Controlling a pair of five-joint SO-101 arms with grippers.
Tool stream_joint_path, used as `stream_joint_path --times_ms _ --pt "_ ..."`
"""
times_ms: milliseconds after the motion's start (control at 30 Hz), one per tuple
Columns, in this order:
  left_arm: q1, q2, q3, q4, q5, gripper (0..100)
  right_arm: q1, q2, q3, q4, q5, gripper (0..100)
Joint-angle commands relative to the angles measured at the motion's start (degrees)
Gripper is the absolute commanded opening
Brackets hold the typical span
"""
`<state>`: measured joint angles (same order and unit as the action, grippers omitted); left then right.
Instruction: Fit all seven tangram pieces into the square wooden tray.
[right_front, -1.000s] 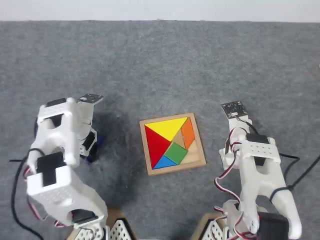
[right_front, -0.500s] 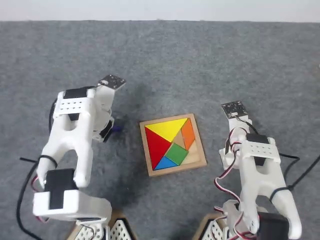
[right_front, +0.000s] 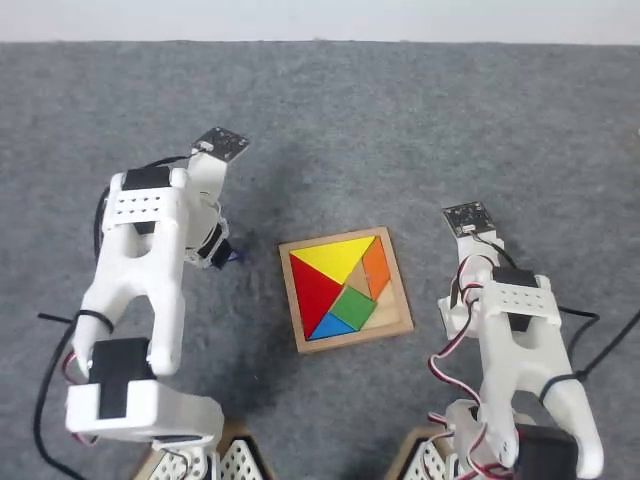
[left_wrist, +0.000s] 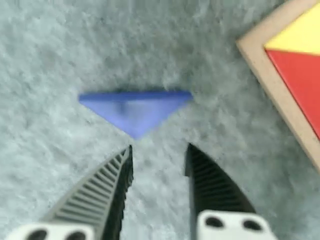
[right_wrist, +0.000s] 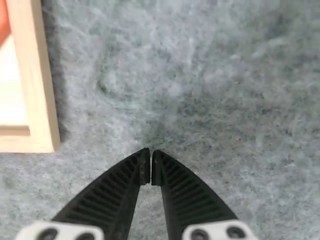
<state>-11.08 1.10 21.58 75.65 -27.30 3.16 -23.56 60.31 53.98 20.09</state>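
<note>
Your left claw (left_wrist: 159, 148) is released: its two black fingers (left_wrist: 116, 175) stand apart with bare grey felt (left_wrist: 60, 45) between them, gripping nothing. The dark blue triangle (left_wrist: 135, 110) lies flat on the felt just ahead of the fingertips. Its long edge is on the far side, and its apex points back toward the gap, closer to one finger than the other. The apex and the nearest tip look just apart, not touching. The corner of the wooden tray (left_wrist: 276, 87) sits beyond and to the side of the triangle, well clear of it, with yellow and red pieces showing inside its rim.

From the high view, the tray (right_front: 356, 338) is at table centre. A sliver of the dark blue triangle (right_front: 232, 256) peeks out at the tray's 9 o'clock, under the left arm (right_front: 148, 225). Inside the tray are:
- a yellow triangle (right_front: 335, 257) at 12 o'clock
- a red triangle (right_front: 312, 290) at 9 o'clock
- an orange piece (right_front: 376, 268) at 2 o'clock
- a green square (right_front: 352, 307) near the middle
- a light blue triangle (right_front: 328, 324) at 7 o'clock

Bare wood shows at about 4 o'clock.

Your right claw (right_wrist: 150, 151) is clenched, tips pressed together on nothing. It sits over the felt at the tray's 3 o'clock, with the tray's rim (right_wrist: 35, 75) near it.
</note>
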Motion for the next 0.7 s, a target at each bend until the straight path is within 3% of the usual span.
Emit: stream_joint_path --times_ms 0,300,500,667 --pt "-0.2 -2.4 -2.9 -4.7 -0.3 20 0.1 -0.3 -0.2 -1.0 0.6 3.1" --pt "-4.0 15.9 -11.1 -5.1 8.9 20 0.1 -0.3 -0.2 -0.7 0.6 3.1" --pt "-7.5 27.1 -23.6 1.0 9.2 20 0.0 -0.4 -0.2 -0.7 0.6 3.1" --pt "-6.2 33.5 -29.6 5.1 9.0 20 0.0 -0.5 -0.2 -0.7 0.6 3.1"
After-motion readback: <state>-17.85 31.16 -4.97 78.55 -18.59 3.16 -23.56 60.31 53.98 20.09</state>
